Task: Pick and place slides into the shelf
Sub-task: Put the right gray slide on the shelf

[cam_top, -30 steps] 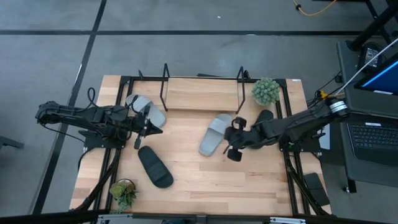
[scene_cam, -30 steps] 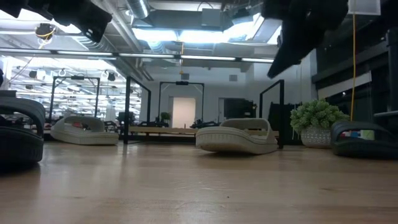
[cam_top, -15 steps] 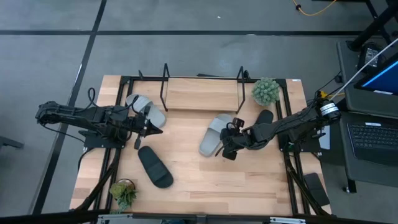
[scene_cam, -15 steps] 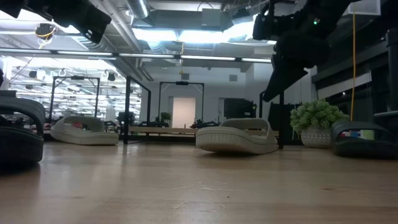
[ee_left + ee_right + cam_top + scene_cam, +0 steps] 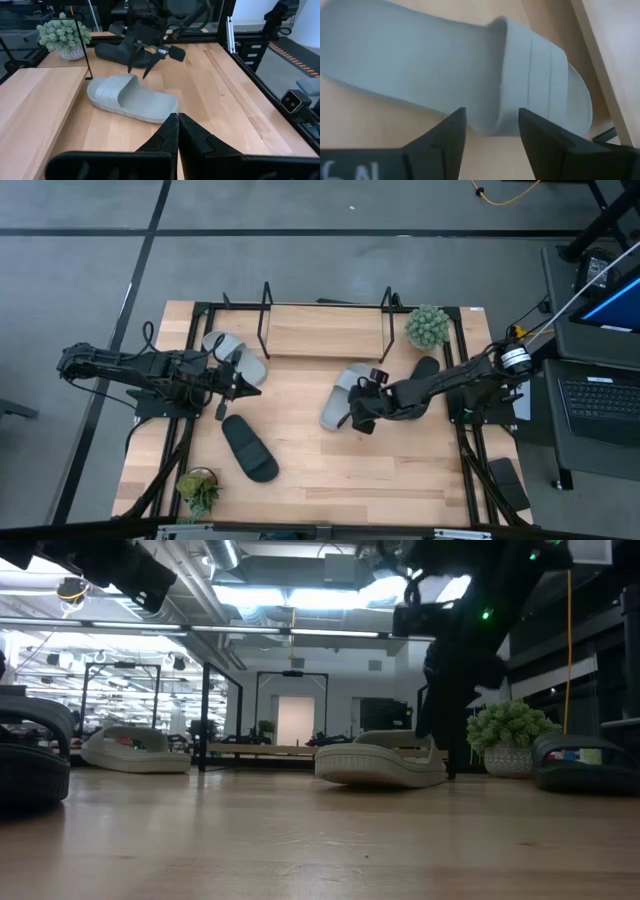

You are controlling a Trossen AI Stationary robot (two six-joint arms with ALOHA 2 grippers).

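The right hand [image 5: 358, 408] hung just over the light grey slide [image 5: 342, 397] near the middle of the bench [image 5: 340, 470], and it was clearly the nearer hand to that slide. Its two fingers [image 5: 445, 135] stood open, wide enough for the strap, and held nothing. In the right wrist view the strap edge [image 5: 506, 80] lay between them, so the slide was directly in front of the hand. The slide's long axis ran from about 1 o'clock, the toe end toward the shelf [image 5: 325, 330], to 7 o'clock, and the right arm came in from about 3 o'clock, almost across that axis. It seemed the fingers did not yet touch the strap, but the high view hides this.

The left hand [image 5: 252, 389] waited at about 9 o'clock, fingers pressed together and empty, beside the other grey slide [image 5: 232, 352]. Two black slides, one [image 5: 249, 448] at 7 o'clock and one [image 5: 424, 368] at 3 o'clock, lay on the bench.
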